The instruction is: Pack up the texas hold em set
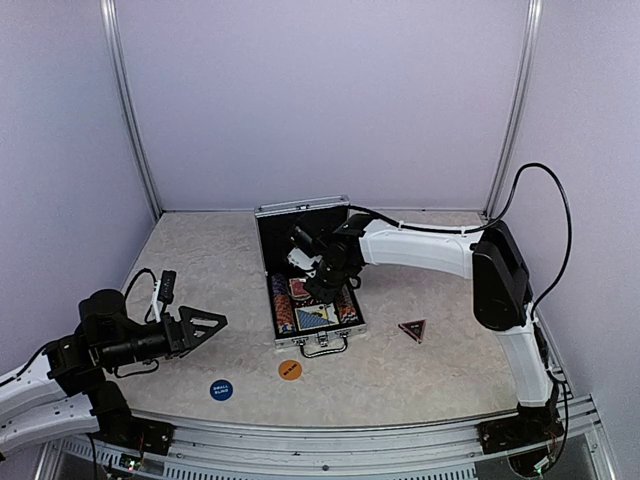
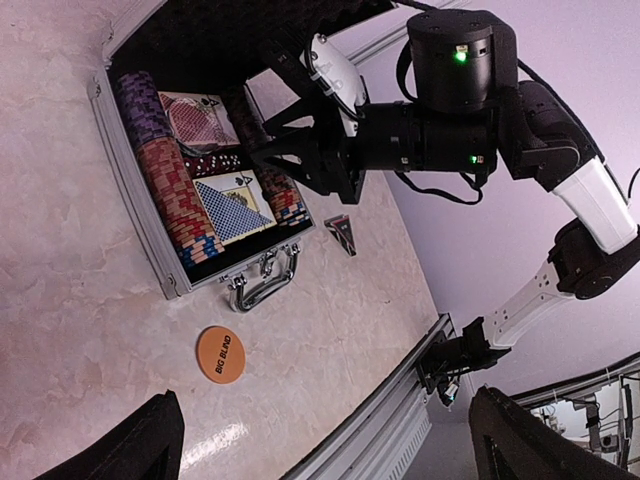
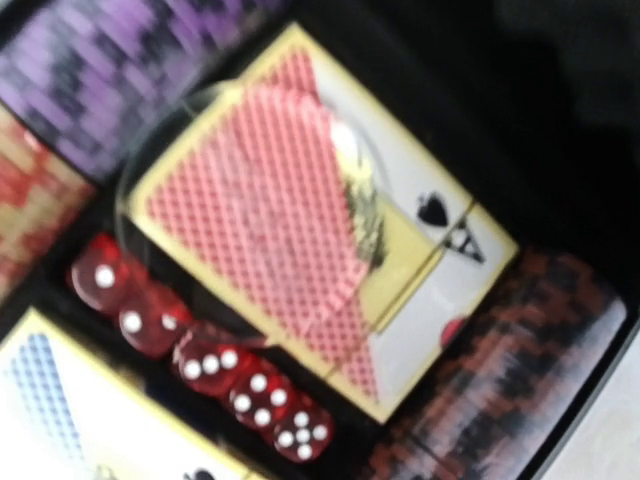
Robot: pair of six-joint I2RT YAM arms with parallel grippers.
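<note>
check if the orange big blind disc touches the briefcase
Apart. The left wrist view shows bare table between the big blind disc and the briefcase handle.

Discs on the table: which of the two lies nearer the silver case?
The orange disc, just in front of the handle of the silver case. The blue disc lies farther off, to the left.

The right arm (image 1: 420,245) has glossy white link shells joined by bulky black cylindrical motor housings. A black cable (image 1: 567,215) loops free from its elbow housing, and two small green lights (image 2: 462,55) glow on its wrist housings. The left arm (image 1: 60,375) matches: a white shell nearest the aluminium rail (image 1: 350,450), black housings beyond it, a thin black cable (image 1: 135,280), and a black, triangular-framed left hand (image 1: 195,303).
</note>
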